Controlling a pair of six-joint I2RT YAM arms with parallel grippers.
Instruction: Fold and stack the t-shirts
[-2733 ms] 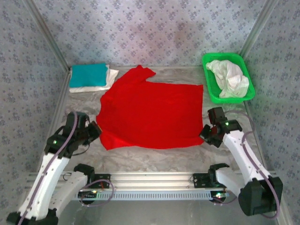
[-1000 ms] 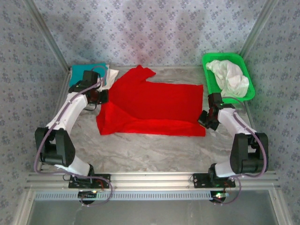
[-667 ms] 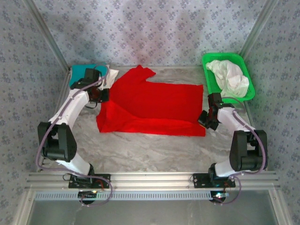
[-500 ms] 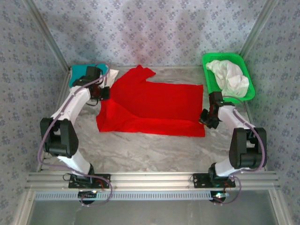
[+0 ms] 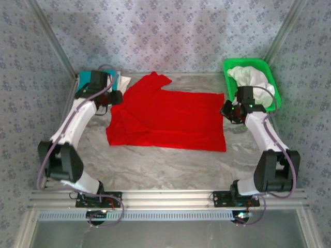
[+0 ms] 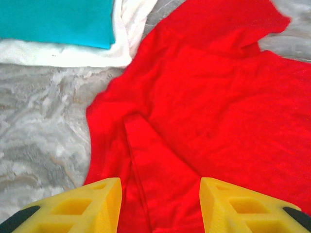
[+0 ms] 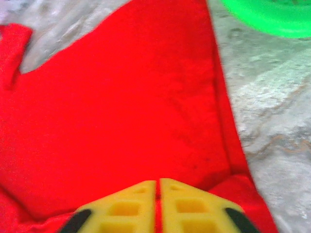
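On marbled table [image 5: 155, 165], walls [image 5: 170, 31] patterned, left pincer [image 6: 160, 187] agape, right pincer [image 7: 158, 187] empty above red t-shirt [image 5: 165, 119]

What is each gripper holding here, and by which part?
The right gripper is nearly closed above the red t-shirt's right edge, holding nothing. The left gripper is open over the shirt's other end, holding nothing.

The top external camera sits high behind the arm bases, looking down and forward over the whole grey marbled surface [image 5: 170, 165]. The left wrist camera looks from close past the left pincer [image 6: 158, 199] at the left part of the bright red cloth t-shirt [image 6: 218, 111] and the folded teal t-shirt [image 6: 58, 22]. The right wrist camera, as near, looks past the right pincer [image 7: 158, 199] at that shirt's right edge and the green plastic basket [image 7: 272, 17]; all three views share the red shirt.
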